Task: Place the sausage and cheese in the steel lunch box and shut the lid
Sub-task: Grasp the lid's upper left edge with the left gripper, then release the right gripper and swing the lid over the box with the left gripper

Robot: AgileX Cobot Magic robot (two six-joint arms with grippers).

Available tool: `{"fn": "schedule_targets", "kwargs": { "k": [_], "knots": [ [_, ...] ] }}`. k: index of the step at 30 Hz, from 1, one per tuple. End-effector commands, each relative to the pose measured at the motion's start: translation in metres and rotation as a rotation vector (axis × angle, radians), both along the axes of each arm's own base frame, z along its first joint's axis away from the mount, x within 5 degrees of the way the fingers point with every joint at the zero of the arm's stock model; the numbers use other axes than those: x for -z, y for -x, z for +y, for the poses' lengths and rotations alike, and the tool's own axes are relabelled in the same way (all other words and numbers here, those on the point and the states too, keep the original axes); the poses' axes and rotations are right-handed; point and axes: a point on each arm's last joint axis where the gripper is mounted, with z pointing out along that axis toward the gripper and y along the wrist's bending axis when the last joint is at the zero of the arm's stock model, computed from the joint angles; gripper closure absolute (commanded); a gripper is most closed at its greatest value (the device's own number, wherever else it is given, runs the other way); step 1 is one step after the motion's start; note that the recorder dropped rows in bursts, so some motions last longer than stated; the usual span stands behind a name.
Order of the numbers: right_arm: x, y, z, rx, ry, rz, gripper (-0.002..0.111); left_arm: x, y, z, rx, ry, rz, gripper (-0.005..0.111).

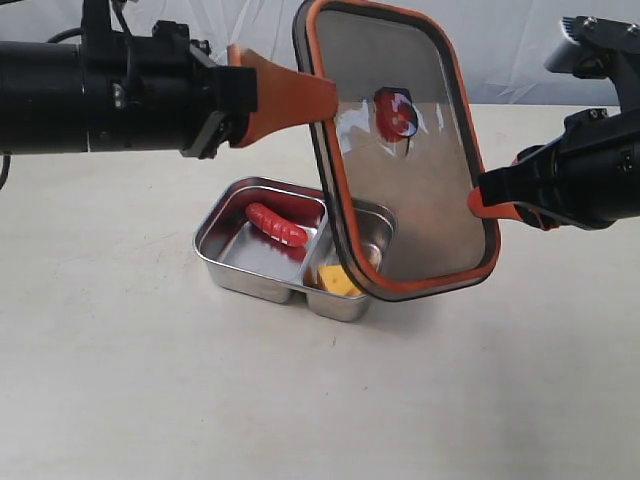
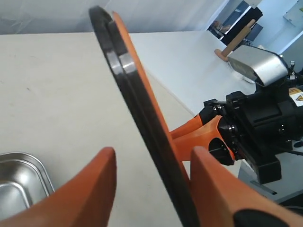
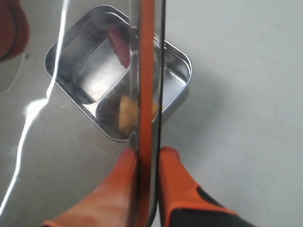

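The steel lunch box (image 1: pixel 215 255) sits on the table. The red sausage (image 1: pixel 276 224) lies in its large compartment and the yellow cheese (image 1: pixel 338 281) in the small one. The clear lid (image 1: pixel 400 150) with its orange rim stands tilted on edge above the box's right end. My right gripper (image 1: pixel 480 203) is shut on the lid's right edge; in the right wrist view it (image 3: pixel 147 153) pinches the lid (image 3: pixel 147 71) from both sides, with the box (image 3: pixel 182 56) beyond. My left gripper (image 1: pixel 328 100) is open astride the lid's upper left edge. In the left wrist view the gripper (image 2: pixel 154 158) shows one finger (image 2: pixel 102 179) clear of the lid (image 2: pixel 142 109).
The pale table (image 1: pixel 120 380) stretches around the box with nothing else on it in the exterior view. Both black arms reach in from the sides at lid height. A wooden stick (image 2: pixel 234 42) shows in the far background.
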Motion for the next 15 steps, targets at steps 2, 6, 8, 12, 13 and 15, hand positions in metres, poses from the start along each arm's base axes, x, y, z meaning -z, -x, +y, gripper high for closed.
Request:
{"fn": "schedule_targets", "kwargs": {
  "k": [2, 6, 8, 12, 13, 15],
  "knots": [
    [0.0, 0.002, 0.002, -0.015, -0.009, -0.001, 0.109, 0.006, -0.005, -0.004, 0.027, 0.012, 0.021, 0.059],
    [0.0, 0.006, 0.009, -0.051, -0.009, -0.002, 0.109, 0.006, -0.004, -0.005, 0.037, 0.011, 0.012, 0.059],
    [0.0, 0.007, 0.01, -0.056, -0.01, -0.008, 0.109, 0.006, -0.005, -0.005, 0.034, 0.01, 0.012, 0.061],
    [0.0, 0.007, 0.011, -0.057, -0.011, -0.014, 0.109, 0.007, -0.005, -0.004, 0.027, 0.004, 0.008, 0.088],
    [0.0, 0.007, 0.011, -0.057, -0.011, -0.014, 0.109, 0.007, -0.005, -0.004, 0.026, 0.002, 0.006, 0.097],
    [0.0, 0.007, 0.011, -0.057, -0.011, -0.014, 0.109, 0.007, -0.006, -0.004, 0.019, -0.004, 0.001, 0.106]
  ]
}}
